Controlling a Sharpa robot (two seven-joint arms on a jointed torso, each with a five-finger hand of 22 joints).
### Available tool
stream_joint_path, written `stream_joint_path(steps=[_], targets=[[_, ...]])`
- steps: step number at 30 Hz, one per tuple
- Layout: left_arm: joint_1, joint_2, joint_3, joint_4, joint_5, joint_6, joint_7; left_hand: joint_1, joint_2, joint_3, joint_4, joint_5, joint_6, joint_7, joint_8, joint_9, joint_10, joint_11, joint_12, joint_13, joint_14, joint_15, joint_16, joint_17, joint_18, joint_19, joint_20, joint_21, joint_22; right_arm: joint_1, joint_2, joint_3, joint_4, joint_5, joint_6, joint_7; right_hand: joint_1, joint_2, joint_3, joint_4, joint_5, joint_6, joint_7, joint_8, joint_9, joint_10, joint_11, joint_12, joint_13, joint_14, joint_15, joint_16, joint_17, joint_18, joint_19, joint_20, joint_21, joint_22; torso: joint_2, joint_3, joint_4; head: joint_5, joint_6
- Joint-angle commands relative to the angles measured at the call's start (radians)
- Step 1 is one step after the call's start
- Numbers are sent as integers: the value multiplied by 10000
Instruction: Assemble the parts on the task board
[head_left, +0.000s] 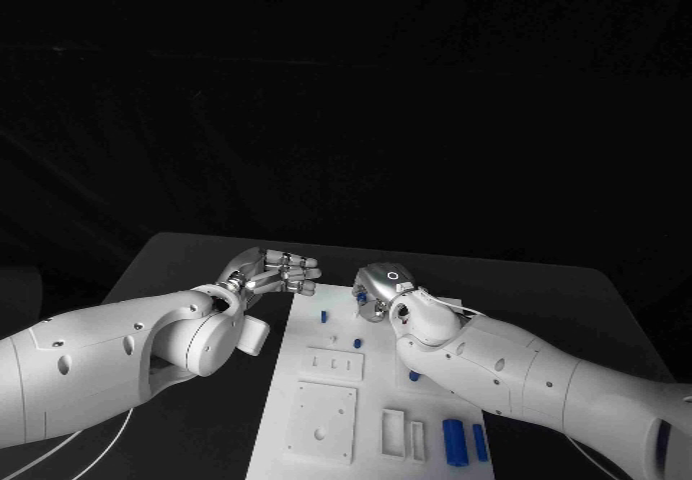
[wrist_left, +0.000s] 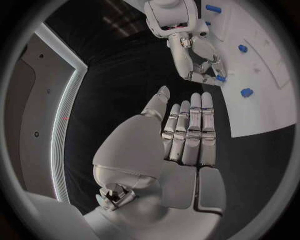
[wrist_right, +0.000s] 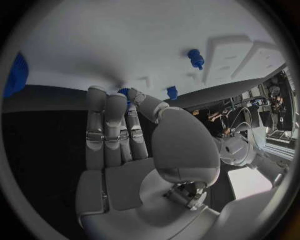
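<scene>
We found a black table (head_left: 188, 265) carrying the white task board (head_left: 325, 440) flat at its middle, with small blue parts (head_left: 454, 440) lying upon the board.

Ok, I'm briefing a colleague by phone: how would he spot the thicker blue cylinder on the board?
Find the white task board in the middle of the black table. At its near right corner two blue pieces lie side by side. The thicker blue cylinder is the inner one, next to the rectangular slots; the thinner blue cylinder lies by the edge.
</scene>
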Motion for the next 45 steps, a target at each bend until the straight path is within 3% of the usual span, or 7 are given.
stream_joint_path(steps=[1, 11, 19, 25, 29, 38, 45], targets=[[17, 23, 12, 0, -55, 111, 60, -63, 50, -24, -4, 10, -58, -5, 5, 8, -23, -12, 25, 14, -9, 60, 35, 7, -150, 77, -2, -44, -10, -17, -17, -5, -18, 40, 243, 69, 103, 2, -3, 59, 39, -73, 3, 39, 8, 209, -304, 73, 9, 24, 29, -56, -4, 189, 52, 17, -61, 14, 11, -4, -25, -24, 4], [17, 27, 11, -27, -55, 106, 57, -63, 50, -24, -4, 10, -58, -5, 5, 8, -23, -12, 25, 14, -9, 60, 35, 7, -150, 77, -2, -44, -10, -21, -17, -5, -86, 487, 55, 296, -154, -369, -400, 249, 14, -1126, 265, 29, -37, -971, 39, 79, -2, 16, 320, -227, -110, 252, 28, 267, -719, -229, 11, -5, -6, -55, 14], [17, 9, 11, -60, -55, 93, 68, -66, 60, -54, -31, 1, -68, 2, 3, 7, -42, -5, 23, 13, -11, 63, 34, 7, -151, 77, 0, -33, -54, -20, -129, -5, 22, 1051, -612, 579, 601, -869, -3247, 1322, 209, -2266, 193, 27, -52, -3243, 472, 67, -27, 83, 571, -814, -394, 547, 410, 565, -1698, -1259, 12, -6, -19, -63, 37], [17, -40, 11, -87, -55, 81, 77, -84, 41, -72, -26, -2, -82, 6, 1, 6, -49, -1, 26, 14, -11, 66, 35, 7, -152, 80, 3, -32, -58, -14, -643, 21, 640, 1325, -815, 709, 811, -950, -3678, 1806, 417, -2185, 185, 24, -53, -2687, 423, 77, -12, 99, 549, -829, -356, 525, 486, 556, -1781, -1436, 9, 1, -59, -82, 84], [17, -54, 11, -98, -55, 93, 90, -84, 41, -72, -26, -2, -82, 6, 1, 6, -49, -1, 26, 14, -11, 66, 35, 7, -152, 80, 3, -32, -58, -11, -1285, 235, 1355, 1594, -672, 726, 707, -980, -3822, 1701, 548, -2278, 166, 25, -53, -2644, 377, 77, -10, 118, 541, -873, -371, 455, 453, 538, -1781, -1484, -6, -3, -79, -203, 115], [17, -147, 11, -138, -55, 155, 121, -68, 41, -97, -22, -4, -71, -4, 5, 8, 10, -20, 26, 14, -5, 59, 40, 8, -149, 99, 2, -45, -89, -8, -3032, 847, 2698, 2438, -331, 1136, 503, -645, -3959, 1475, 801, -1954, 433, 25, -50, -1245, 122, 63, 7, 139, 354, -839, -304, 321, 475, 364, -1717, -1460, -6, 49, -365, -265, 196], [15, -147, 8, -280, -55, 199, 134, -58, 58, -90, -34, 7, -67, -4, 5, 8, 26, -25, 25, 13, 0, 54, 41, 6, -154, 102, -6, -42, -95, -14, -3923, 1163, 3162, 2921, 643, 1385, 299, -707, -3344, 1232, 1090, -1762, 203, 36, -23, 1275, -600, 172, 368, 96, -166, -495, 68, 31, 477, -99, -1365, -1124, -16, 134, -570, -296, 206]])
